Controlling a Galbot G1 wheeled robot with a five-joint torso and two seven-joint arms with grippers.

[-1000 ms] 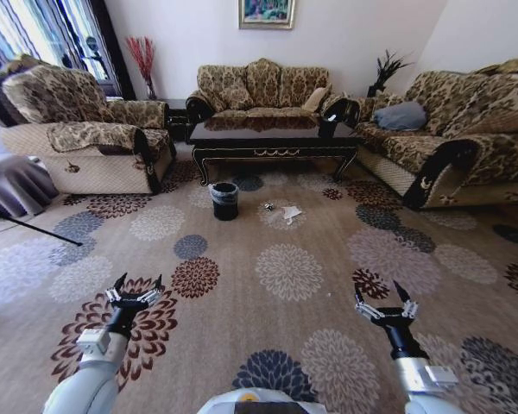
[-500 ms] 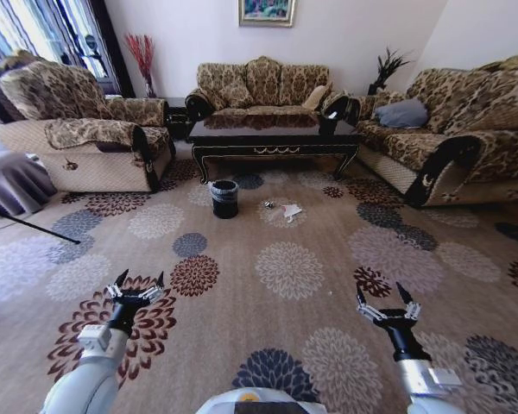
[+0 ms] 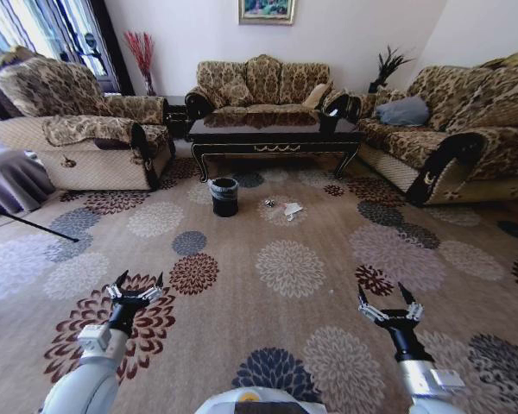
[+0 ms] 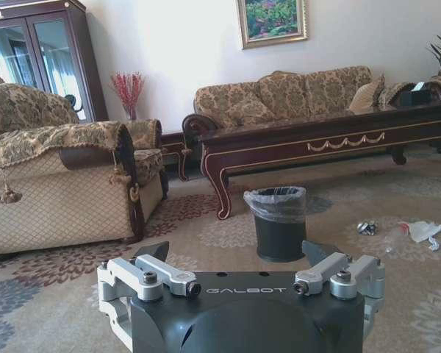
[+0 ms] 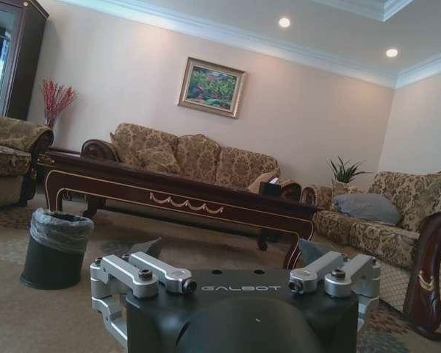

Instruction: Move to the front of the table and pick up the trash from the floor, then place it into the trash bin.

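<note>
The bottle's clear body is hard to make out against the carpet; the trash [image 3: 287, 208] reads mostly as a white paper scrap [image 4: 424, 231] beside a silvery foil ball [image 4: 366, 228]. It lies well ahead at about 12 o'clock from both grippers, before the dark glossy table [image 3: 272, 136], right of the black lined trash bin [image 3: 224, 196]. Left gripper [image 3: 135, 283] and right gripper [image 3: 387, 297] hang low, jaws spread wide, holding nothing.

Glossy dark wood table [image 3: 272, 135], matt black trash bin [image 4: 280, 234] with thin clear plastic liner
</note>
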